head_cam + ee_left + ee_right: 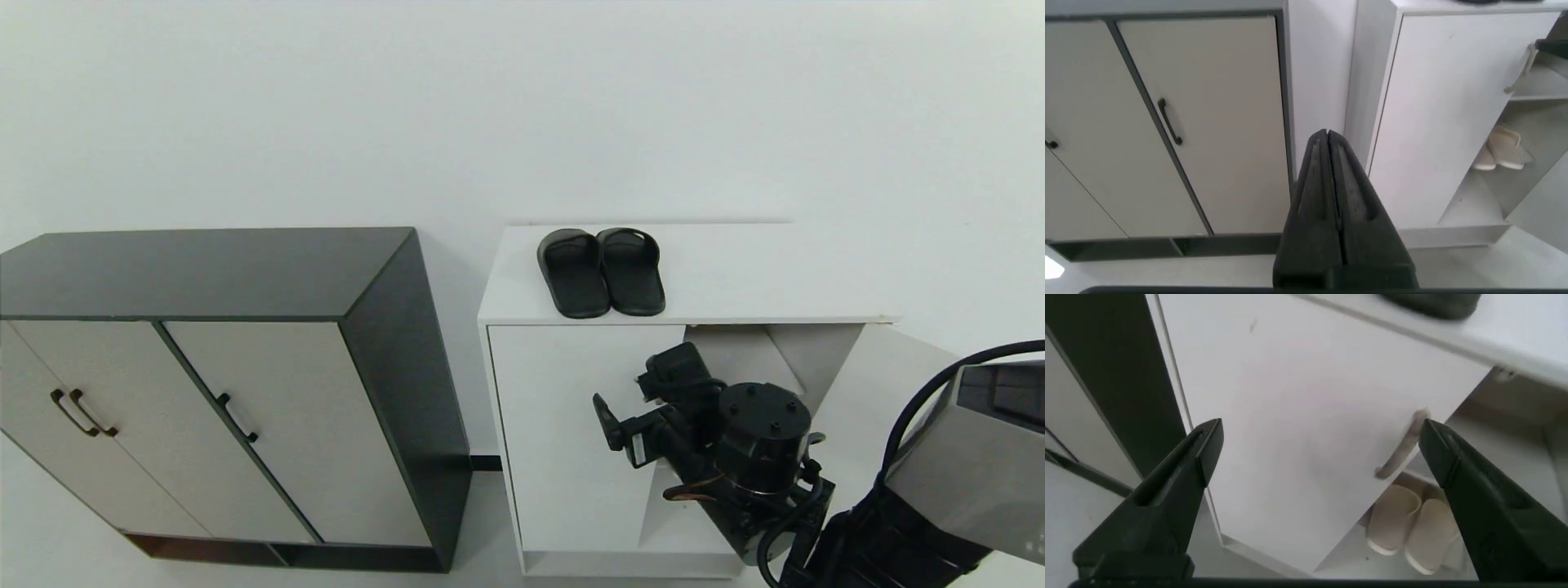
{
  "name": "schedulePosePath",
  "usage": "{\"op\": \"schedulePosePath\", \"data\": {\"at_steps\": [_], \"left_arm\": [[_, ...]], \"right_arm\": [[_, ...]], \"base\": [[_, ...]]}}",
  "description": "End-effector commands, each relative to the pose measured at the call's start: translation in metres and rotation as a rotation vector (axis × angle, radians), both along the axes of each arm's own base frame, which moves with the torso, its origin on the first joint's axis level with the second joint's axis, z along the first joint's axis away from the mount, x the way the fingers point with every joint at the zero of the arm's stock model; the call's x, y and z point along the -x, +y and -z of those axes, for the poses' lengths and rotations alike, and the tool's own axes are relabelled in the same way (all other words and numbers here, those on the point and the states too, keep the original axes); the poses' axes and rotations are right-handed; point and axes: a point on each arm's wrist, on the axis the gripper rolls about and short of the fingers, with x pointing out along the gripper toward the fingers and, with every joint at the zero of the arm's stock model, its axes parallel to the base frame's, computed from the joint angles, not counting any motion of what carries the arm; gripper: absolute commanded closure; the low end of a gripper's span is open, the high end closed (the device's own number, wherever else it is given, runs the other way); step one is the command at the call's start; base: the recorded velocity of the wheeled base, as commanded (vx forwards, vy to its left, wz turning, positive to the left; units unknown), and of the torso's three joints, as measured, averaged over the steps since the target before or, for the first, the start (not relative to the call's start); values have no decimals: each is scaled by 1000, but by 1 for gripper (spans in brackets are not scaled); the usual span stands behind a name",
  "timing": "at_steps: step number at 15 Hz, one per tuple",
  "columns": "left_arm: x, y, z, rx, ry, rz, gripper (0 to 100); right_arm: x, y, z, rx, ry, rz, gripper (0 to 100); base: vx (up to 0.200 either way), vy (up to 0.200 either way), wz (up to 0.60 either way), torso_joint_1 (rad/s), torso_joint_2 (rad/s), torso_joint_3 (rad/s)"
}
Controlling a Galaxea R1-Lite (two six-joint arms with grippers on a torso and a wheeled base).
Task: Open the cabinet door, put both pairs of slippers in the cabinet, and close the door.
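Note:
A pair of black slippers (pixel 601 272) lies on top of the white cabinet (pixel 735 278). The cabinet's left door (pixel 571 433) is closed; its right door (pixel 898 384) is swung open. Inside, on a low shelf, sits a pair of white slippers (pixel 1409 527) (pixel 1499 150). My right arm (pixel 759 441) hangs in front of the cabinet. The right gripper (pixel 1320 433) is open, facing the closed door near its handle (pixel 1400 449), with nothing between its fingers. My left gripper (pixel 1328 143) is shut and empty, low and back from both cabinets.
A grey cabinet with a dark top (pixel 204 269) and closed doors (pixel 269 425) stands to the left of the white one, with a narrow gap between them. A plain white wall runs behind both. The floor in front is bare.

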Motion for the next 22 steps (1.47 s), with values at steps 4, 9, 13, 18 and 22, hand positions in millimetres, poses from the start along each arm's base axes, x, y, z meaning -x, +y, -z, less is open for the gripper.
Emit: {"op": "schedulePosePath", "data": {"at_steps": [4,9,13,18,22], "left_arm": [[0,0,0,0,2,-2,100],[0,0,0,-6,2,0,100],[0,0,0,-9,2,0,100],[0,0,0,-3,2,0,100],[0,0,0,-4,2,0,100]], "right_arm": [[-9,-5,-7,20,-85,30,0],[2,24,-89,-89,104,137,0],[-7,38,-114,-179,166,307,0],[-9,33,-93,-146,186,240,0],[-20,32,-83,-127,165,240,0]], "base": [[0,0,0,73,-156,-94],[0,0,0,0,0,0],[0,0,0,0,0,0],[0,0,0,0,0,0],[150,0,0,-3,-2,3]]}}
